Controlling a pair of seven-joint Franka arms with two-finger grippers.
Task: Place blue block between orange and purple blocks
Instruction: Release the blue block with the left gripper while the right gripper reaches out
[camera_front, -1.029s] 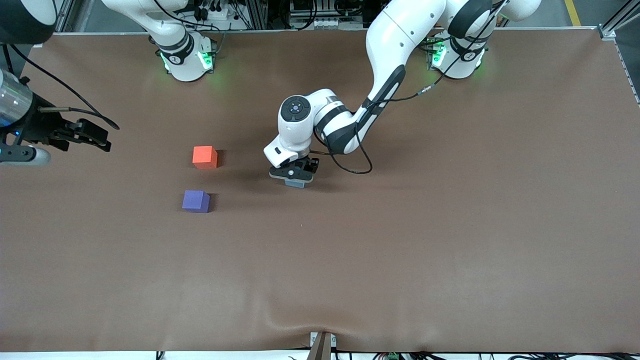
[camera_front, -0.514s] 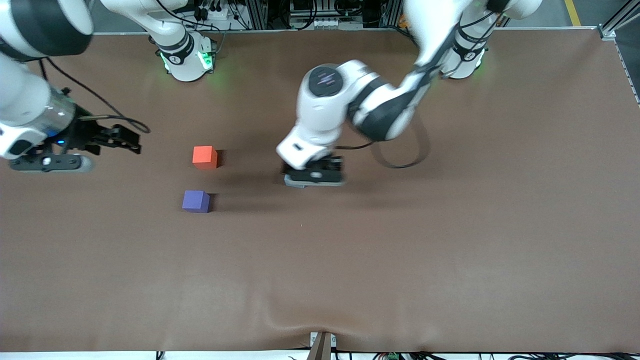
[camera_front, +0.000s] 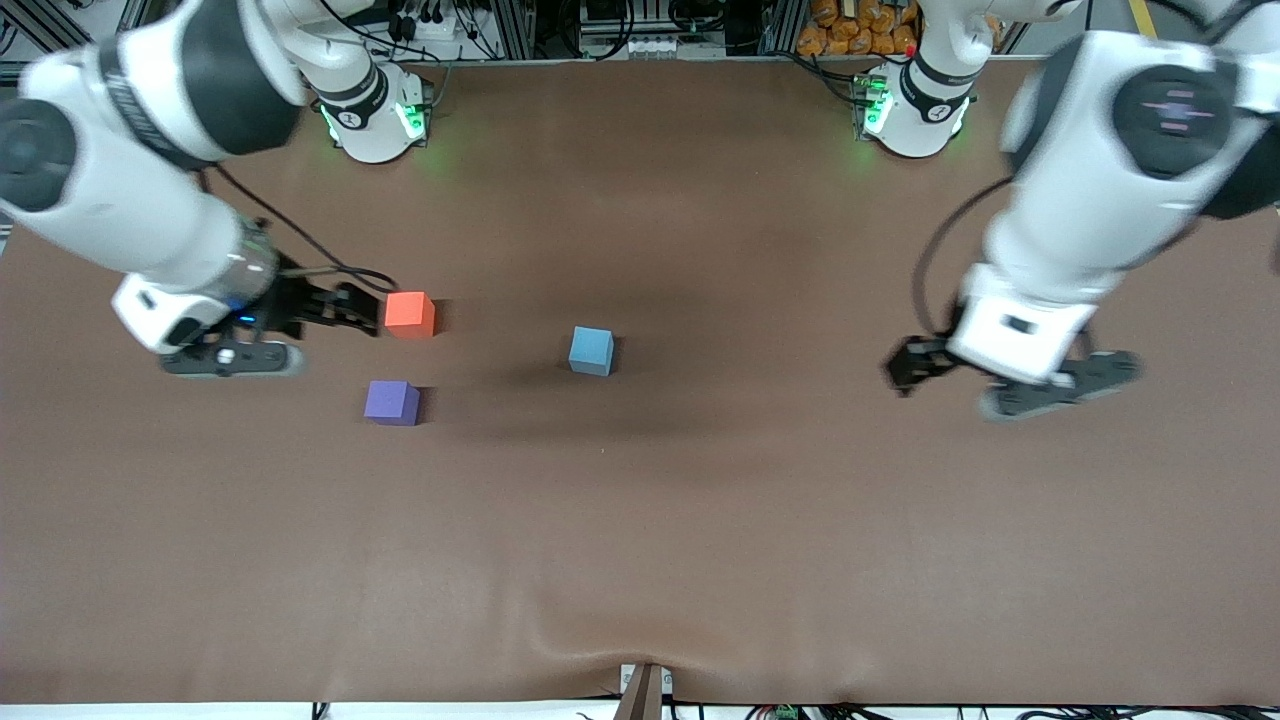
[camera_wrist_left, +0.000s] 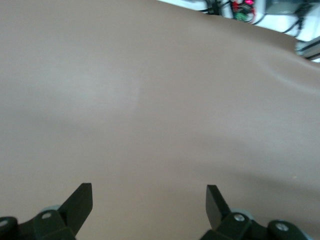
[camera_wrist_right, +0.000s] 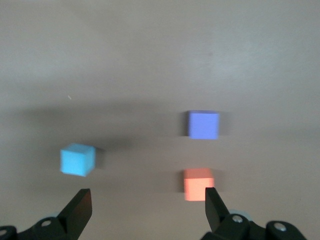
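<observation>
Seen from front and right wrist: all three cubes. Sky-blue, matte blue block (camera_front: 591, 350) at 3 o'clock from orange block (camera_front: 410, 314) and purple block (camera_front: 392, 402). Left gripper (camera_front: 1000, 382) over bare table (camera_front: 700, 520), right gripper (camera_front: 345, 308) beside orange, fingers spread, empty.

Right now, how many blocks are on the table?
3. The orange block sits just off the right claw; the purple block is nearer the camera; the blue block lies mid-table, released.

Robotics lab: brown-covered table (camera_front: 700, 560), cabling and aluminium framing (camera_front: 600, 30) (along robots' edge).
</observation>
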